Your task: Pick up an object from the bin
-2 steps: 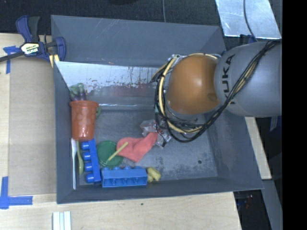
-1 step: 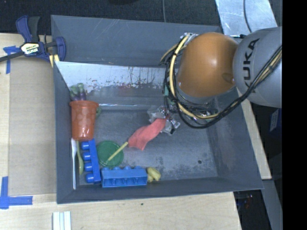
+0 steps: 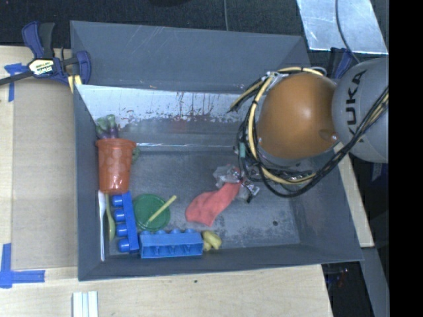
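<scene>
Orange wrist cover [image 3: 294,114] masks my gripper [image 3: 238,182], clamped or not I cannot tell, and pinching the limp red rag [image 3: 210,205] by its tip risks slipping.

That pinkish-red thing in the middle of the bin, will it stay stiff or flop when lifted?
Probably floppy: the pinkish-red thing lies limp and crumpled, like cloth or a burst balloon, so it would likely dangle. It looks thin against the bin floor, so it is likely light. Pushed, it may bunch up rather than roll.

Limp red rag [image 3: 208,207] lies crumpled in bin [image 3: 284,233]
</scene>
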`<state>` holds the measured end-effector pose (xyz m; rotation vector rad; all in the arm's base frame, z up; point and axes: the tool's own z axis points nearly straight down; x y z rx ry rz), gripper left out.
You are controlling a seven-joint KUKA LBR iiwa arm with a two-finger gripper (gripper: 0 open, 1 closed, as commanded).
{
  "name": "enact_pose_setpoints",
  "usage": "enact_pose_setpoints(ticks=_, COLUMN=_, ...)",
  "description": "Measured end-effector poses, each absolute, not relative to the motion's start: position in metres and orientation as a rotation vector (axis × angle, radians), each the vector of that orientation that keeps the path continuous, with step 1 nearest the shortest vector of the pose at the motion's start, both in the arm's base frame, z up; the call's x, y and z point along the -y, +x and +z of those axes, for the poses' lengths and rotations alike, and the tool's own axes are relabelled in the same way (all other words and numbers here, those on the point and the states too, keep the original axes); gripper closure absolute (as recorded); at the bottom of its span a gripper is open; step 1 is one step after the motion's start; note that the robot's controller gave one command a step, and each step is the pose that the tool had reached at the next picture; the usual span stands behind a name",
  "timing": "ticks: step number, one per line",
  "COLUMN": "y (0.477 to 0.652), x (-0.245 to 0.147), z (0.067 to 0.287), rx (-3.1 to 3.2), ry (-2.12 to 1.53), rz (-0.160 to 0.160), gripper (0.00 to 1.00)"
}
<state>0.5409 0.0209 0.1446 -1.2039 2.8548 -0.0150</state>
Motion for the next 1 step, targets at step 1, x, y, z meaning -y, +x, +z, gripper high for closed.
enact_pose_setpoints(ticks=1, y=0.5368, x=-0.0340, z=0.1811, rx=-2.864, ry=-1.212, rz=-0.007, gripper=1.00)
